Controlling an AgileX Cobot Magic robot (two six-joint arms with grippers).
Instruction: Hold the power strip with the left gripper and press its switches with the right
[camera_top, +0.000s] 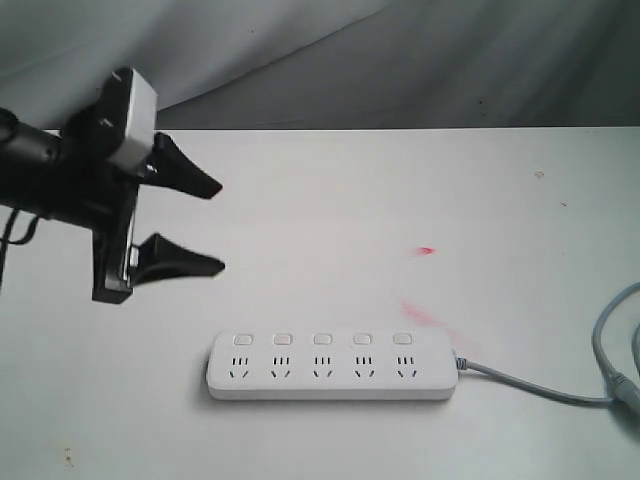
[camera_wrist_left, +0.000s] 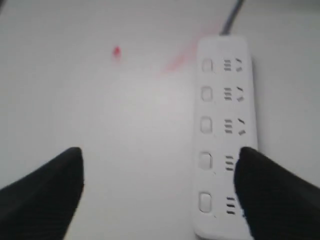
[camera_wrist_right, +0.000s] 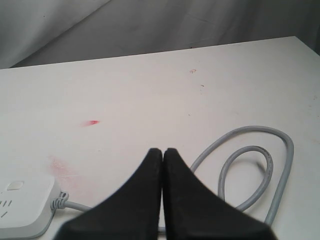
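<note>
A white table (camera_top: 330, 200) fills most of the scene, with a grey cloth backdrop (camera_top: 400, 60) hanging behind its far edge. The left gripper (camera_top: 220, 227) hovers above the table at the left of the exterior view. Its 2 black fingers are spread wide with nothing between them, and it is clear of the power strip (camera_top: 330, 368). The right gripper (camera_wrist_right: 162, 150) shows only in its own wrist view. Its 2 fingers are pressed flat together, holding nothing, above the table near the strip's corded end.

The power strip lies flat on the near part of the table, long side across the exterior view, untouched by either gripper. Its grey cord (camera_top: 530, 385) leaves the right end and curls into a loop on the table. The 5 switches (camera_top: 322, 339) sit in a row along the strip's far edge, 1 above each socket group. A small red mark (camera_top: 427, 250) and a faint pink smear (camera_top: 425, 315) stain the table behind the right part of the strip.
</note>
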